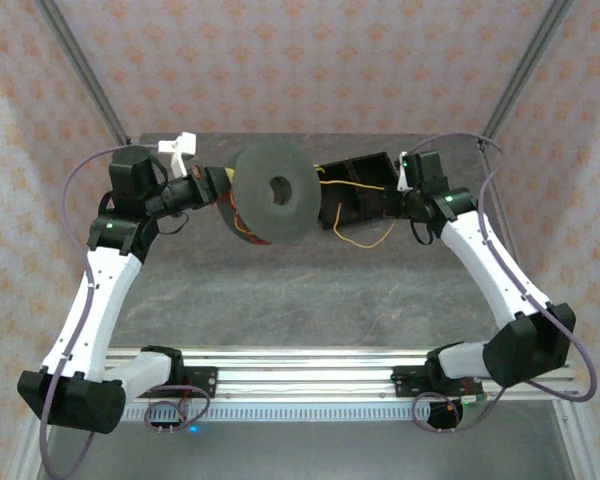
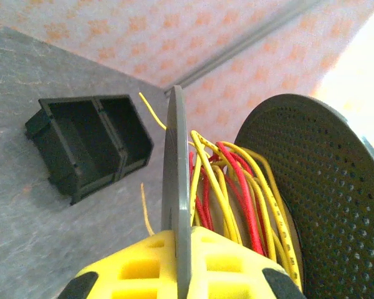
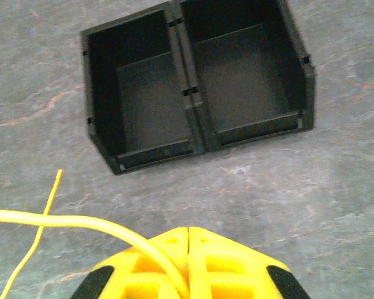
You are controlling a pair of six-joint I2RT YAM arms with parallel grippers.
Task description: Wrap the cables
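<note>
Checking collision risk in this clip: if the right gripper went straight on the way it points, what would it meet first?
Probably the black bin, ahead of the right gripper, which is shut on a yellow cable; bare table lies between, and depth is unclear.

The left arm [image 1: 85, 300] and the right arm [image 1: 490, 260] are each wearing white shells on the 2 long links, with black housings bulging at the joints. A purple-grey cable [image 1: 70, 180] is looping along each arm, well behind the jaws. A green light [image 1: 107, 225] is glowing behind the right jaws, and a white bracket [image 1: 180, 150] is sticking out nearer them. The left jaws' fingers [image 2: 137, 268] and the right jaws' fingers [image 3: 230, 261] are showing yellow moulded faces with recesses and black corner patches.
</note>
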